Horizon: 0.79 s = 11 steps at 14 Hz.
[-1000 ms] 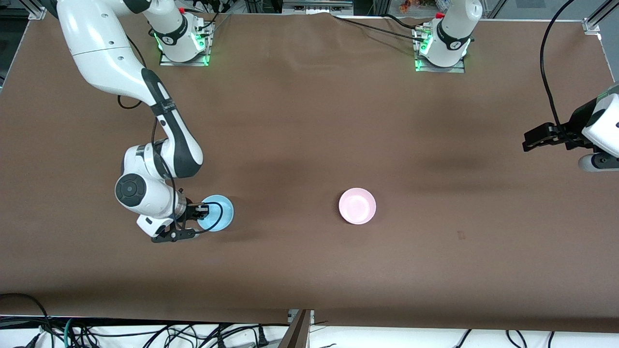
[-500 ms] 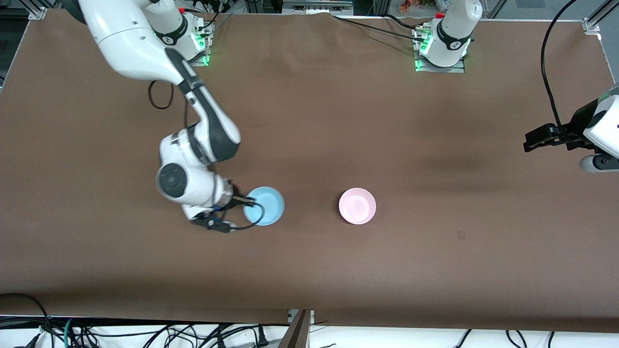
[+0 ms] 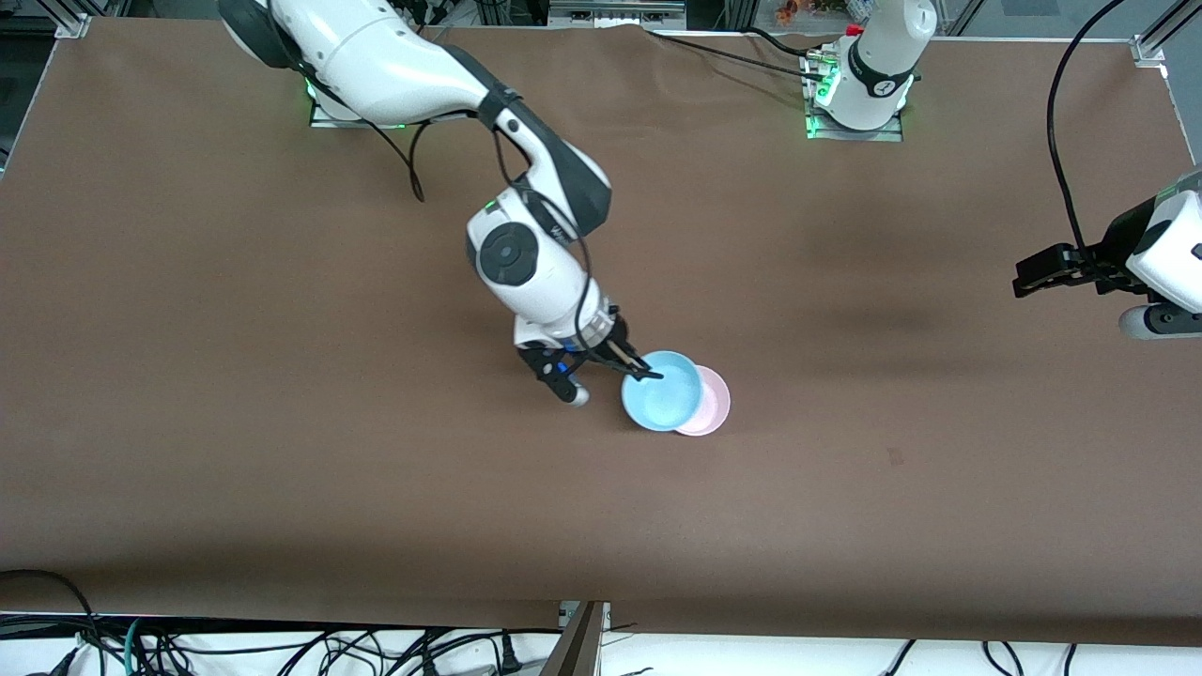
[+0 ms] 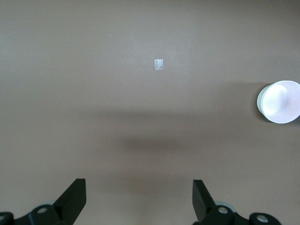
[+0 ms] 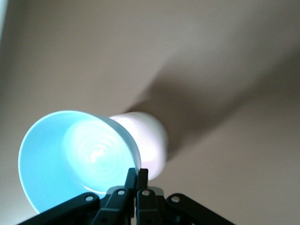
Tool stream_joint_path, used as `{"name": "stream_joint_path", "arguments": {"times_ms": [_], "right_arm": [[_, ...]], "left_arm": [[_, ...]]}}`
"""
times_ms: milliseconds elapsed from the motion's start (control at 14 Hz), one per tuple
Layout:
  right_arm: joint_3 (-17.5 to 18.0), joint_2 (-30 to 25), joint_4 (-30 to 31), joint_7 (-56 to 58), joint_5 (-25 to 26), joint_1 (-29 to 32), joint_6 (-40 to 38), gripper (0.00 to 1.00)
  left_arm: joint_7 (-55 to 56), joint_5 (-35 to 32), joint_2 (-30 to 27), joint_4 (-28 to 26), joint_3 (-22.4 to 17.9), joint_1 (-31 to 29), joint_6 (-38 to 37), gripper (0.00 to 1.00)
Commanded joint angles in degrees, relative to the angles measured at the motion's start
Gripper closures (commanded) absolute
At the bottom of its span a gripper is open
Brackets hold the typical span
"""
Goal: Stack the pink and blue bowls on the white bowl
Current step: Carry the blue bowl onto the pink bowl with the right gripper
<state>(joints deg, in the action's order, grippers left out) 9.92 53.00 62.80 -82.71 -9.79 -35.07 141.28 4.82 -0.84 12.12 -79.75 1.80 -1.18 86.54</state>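
A: The right claw (image 3: pixel 646 375) is pinching the blue bowl (image 3: pixel 660 391) by its rim, fingers pressed tight on the edge, and carrying it over the pink bowl (image 3: pixel 712 406) in the middle of the table (image 3: pixel 282 376).

B: It isn't centred, though. The blue bowl overlaps the pink one on the side toward the right arm's end, and a crescent of pink shows past it.

A: So it should slide a touch more toward the left arm's end until the 2 rims line up, level the bowl, then lower before letting go. Released off-centre, I'd guess it would catch on the pink rim and tip.

B: And a white bowl?

A: There isn't one in view. Whether the pink one is nested in one is hard to tell.

B: The left claw (image 3: pixel 1031 277)?

A: Waiting over the left arm's end of the table, jaws spread wide, holding nothing.
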Motion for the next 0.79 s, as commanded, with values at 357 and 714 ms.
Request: {"name": "stream_joint_path", "arguments": {"times_ms": [357, 714], "right_arm": [[-1.0, 5.6, -3.3, -4.3, 7.0, -4.2, 1.6, 1.00], [-1.1, 6.8, -3.6, -4.0, 7.4, -4.7, 2.2, 1.00]], "left_arm": [[0.7, -0.2, 0.4, 0.8, 0.2, -0.2, -0.8, 0.00], [0.9, 1.1, 0.4, 0.8, 0.0, -0.3, -0.8, 0.00]]}}
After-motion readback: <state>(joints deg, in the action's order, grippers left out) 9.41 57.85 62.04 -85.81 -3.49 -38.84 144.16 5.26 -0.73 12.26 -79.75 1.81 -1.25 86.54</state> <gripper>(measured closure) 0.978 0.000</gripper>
